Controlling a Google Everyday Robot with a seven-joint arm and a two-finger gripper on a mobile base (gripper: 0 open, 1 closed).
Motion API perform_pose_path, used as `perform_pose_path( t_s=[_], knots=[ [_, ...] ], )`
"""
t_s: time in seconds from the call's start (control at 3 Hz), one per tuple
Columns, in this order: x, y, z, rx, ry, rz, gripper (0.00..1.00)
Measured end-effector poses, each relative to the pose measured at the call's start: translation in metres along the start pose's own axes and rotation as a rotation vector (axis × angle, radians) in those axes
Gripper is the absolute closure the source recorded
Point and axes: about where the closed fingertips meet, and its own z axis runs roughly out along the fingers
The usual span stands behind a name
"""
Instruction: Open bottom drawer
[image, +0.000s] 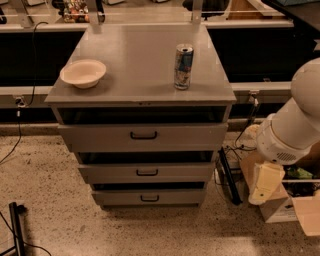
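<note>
camera view: the grey cabinet (140, 60) stands on the speckled floor with its 3 drawer fronts facing the camera. the bottom drawer (117, 198) is the lowest and narrowest front, just above the floor, with its small black handle (149, 198) at the middle. it looks not yet pulled out, so the task seems to be at its start.

the gripper (263, 184) hangs low to the right of the cabinet, at about the height of the middle drawer (110, 173), well apart from every handle. it sits at the end of the white arm (295, 125), probably because the arm must reach in from that side. i cannot tell whether the gripper is open or closed. it holds nothing that i can see.

as for containers, the cream bowl (83, 73) on the left of the cabinet top looks empty. 1 upright can (183, 66) stands apart from it on the right. only dark gaps show above the top drawer (100, 137) and the 2 below it, so their contents are hidden. a cardboard box (277, 212) sits on the floor below the gripper.
</note>
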Motion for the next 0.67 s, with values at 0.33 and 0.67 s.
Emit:
perform_pose_path(
  t_s=[0.33, 0.67],
  knots=[
    [0.002, 0.004, 0.001, -0.015, -0.002, -0.012, 0.0],
    [-0.029, 0.006, 0.045, -0.047, -0.117, -0.101, 0.0]
  ],
)
